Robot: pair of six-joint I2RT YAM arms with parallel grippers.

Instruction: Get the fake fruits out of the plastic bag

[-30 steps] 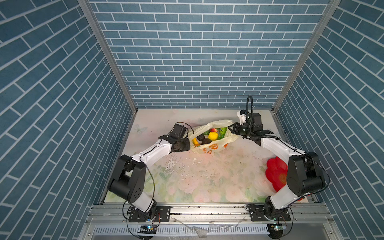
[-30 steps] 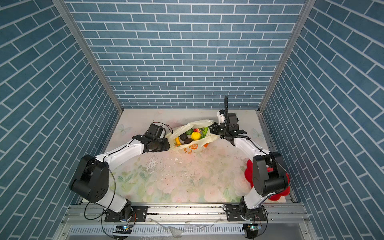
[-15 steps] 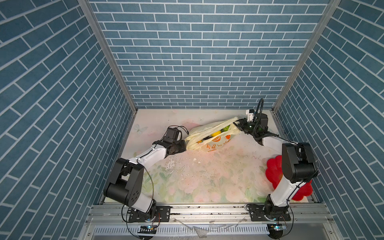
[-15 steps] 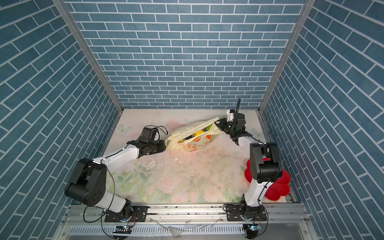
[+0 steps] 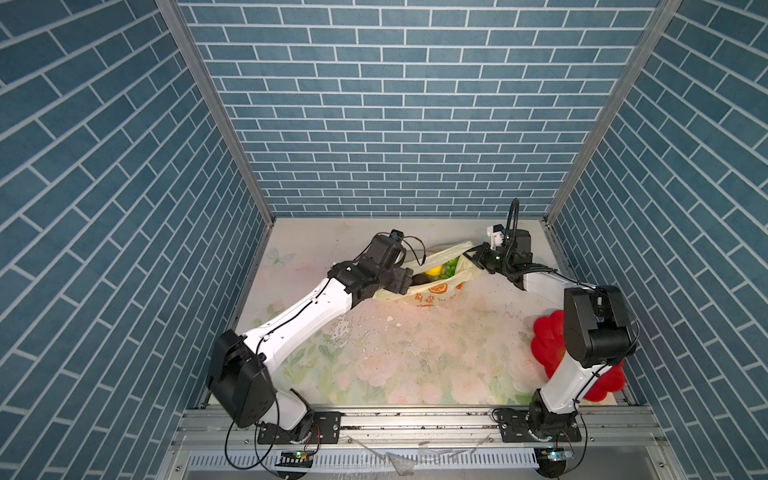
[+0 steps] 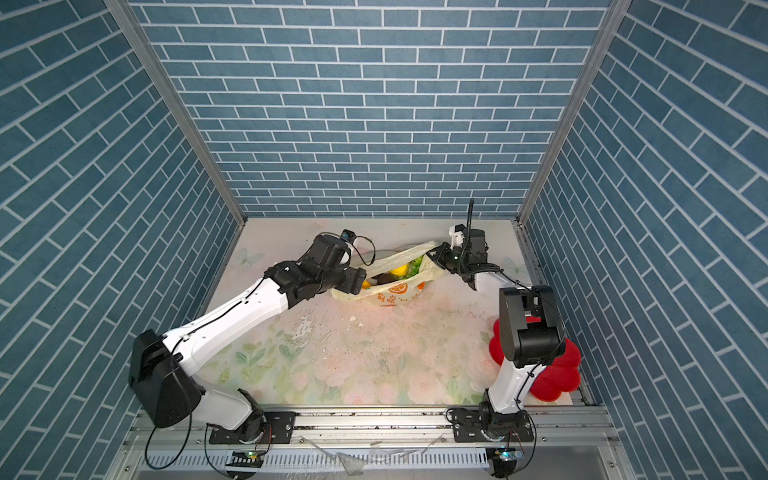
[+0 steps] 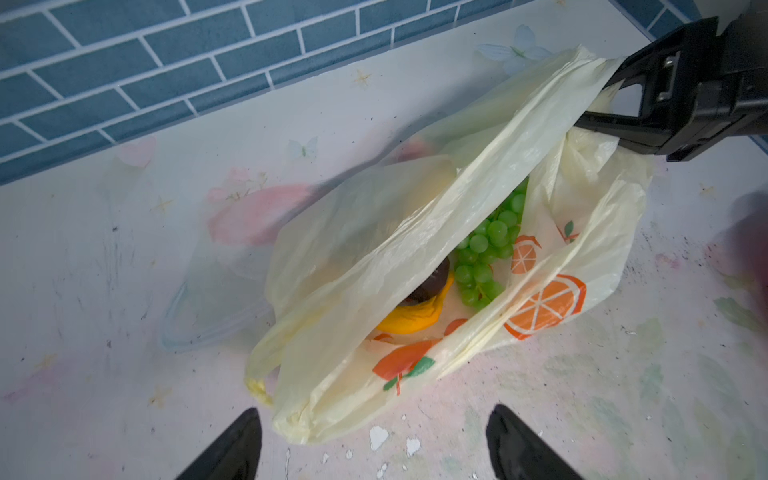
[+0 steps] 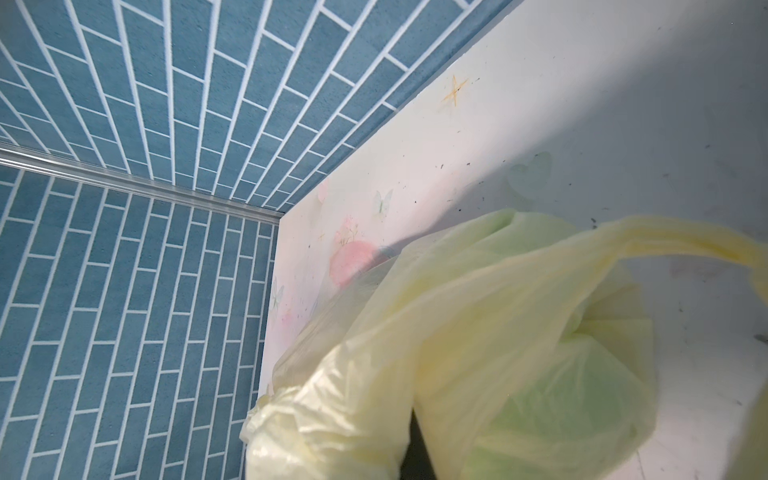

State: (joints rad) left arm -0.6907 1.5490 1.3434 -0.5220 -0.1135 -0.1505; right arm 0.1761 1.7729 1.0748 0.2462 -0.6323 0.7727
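In both top views the plastic bag (image 5: 432,291) (image 6: 395,293) lies at the far middle of the table (image 5: 415,365). My left gripper (image 5: 409,280) is at its left end, and my right gripper (image 5: 473,257) is clamped on its far right end.

In the left wrist view, the left gripper's (image 7: 374,417) jaws stand wide apart, gripping nothing. The fake fruits (image 7: 482,249) sit inside the bag.

In the right wrist view I see the bag (image 8: 457,332); the fingers are out of sight.

Both top views look down from high in front; wrist cameras sit close — both sharing the plastic bag (image 7: 374,232).
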